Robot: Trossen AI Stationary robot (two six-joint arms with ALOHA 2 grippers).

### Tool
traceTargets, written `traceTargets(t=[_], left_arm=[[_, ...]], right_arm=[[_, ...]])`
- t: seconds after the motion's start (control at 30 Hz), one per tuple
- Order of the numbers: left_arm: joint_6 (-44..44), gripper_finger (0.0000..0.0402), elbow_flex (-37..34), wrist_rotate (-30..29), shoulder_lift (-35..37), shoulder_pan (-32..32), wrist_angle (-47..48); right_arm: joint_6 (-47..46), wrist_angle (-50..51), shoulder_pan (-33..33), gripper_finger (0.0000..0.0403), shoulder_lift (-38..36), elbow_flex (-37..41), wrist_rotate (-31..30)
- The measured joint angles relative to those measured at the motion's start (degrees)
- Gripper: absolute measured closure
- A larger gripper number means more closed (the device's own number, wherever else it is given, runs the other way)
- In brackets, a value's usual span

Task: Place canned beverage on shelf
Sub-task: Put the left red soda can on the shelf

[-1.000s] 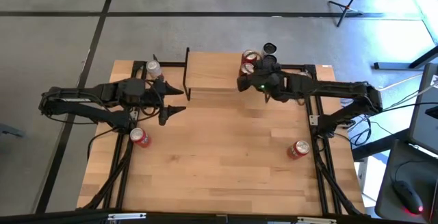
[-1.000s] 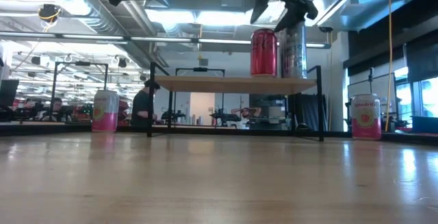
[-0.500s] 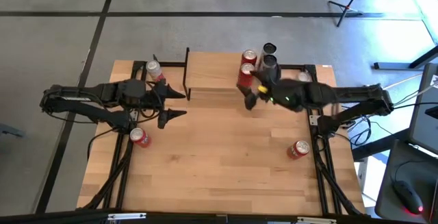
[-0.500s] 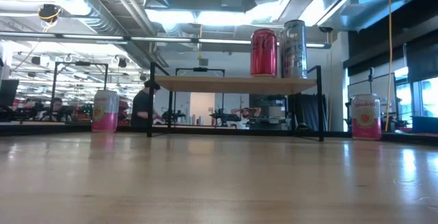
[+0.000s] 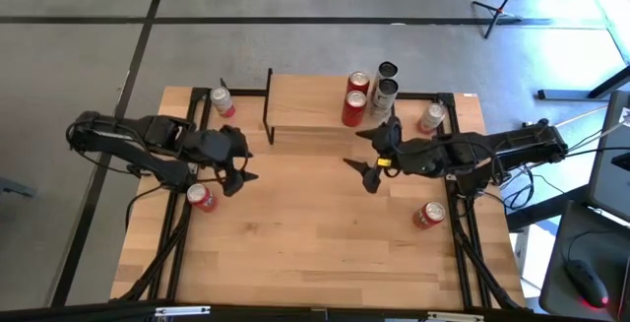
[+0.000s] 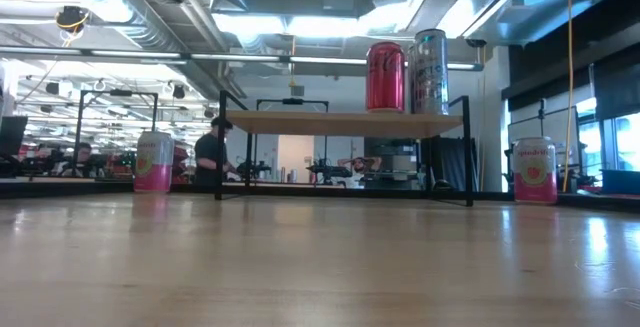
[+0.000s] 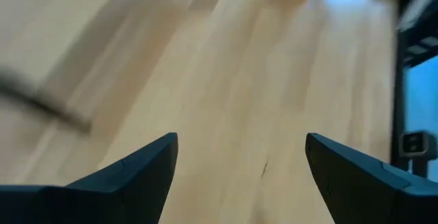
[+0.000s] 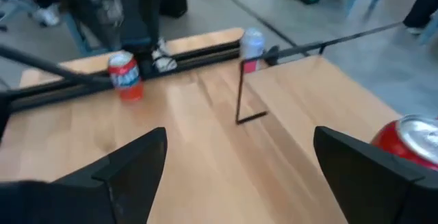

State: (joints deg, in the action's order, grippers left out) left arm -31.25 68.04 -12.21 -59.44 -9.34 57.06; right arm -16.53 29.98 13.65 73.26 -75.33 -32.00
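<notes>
We note the low wooden shelf on thin black legs (image 5: 307, 105) at the far edge of the pale wooden bench (image 5: 315, 233). Two red cans (image 5: 355, 101) and two tall silver-grey cans (image 5: 384, 88) stand at its right end. The right claw (image 5: 368, 157) hovers over the bench just in front of them, fingers apart and empty. The left claw (image 5: 241, 157), also spread and empty, sits near a red can on the bench (image 5: 201, 197). Other cans stand at the bench's left rear (image 5: 222, 101), right rear (image 5: 431, 117) and right front (image 5: 428, 215).
</notes>
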Motion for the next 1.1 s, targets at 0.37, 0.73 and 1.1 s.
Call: traceTargets(t=[0.37,0.73,1.1], left_arm=[[-23.0,0.0084,0.3,1.3,0.9,0.1,21.6],[-35.3,0.0084,0.3,2.6,1.0,0.1,33.0],[-35.2,0.0084,-5.6,12.4,4.8,0.1,33.1]], right_arm=[[0.5,4.1,-0.1,0.0047,0.1,0.0,2.1],[-4.8,11.6,-0.2,0.0047,0.1,0.0,5.6],[-5.8,15.5,-0.2,0.0047,0.1,0.0,5.7]])
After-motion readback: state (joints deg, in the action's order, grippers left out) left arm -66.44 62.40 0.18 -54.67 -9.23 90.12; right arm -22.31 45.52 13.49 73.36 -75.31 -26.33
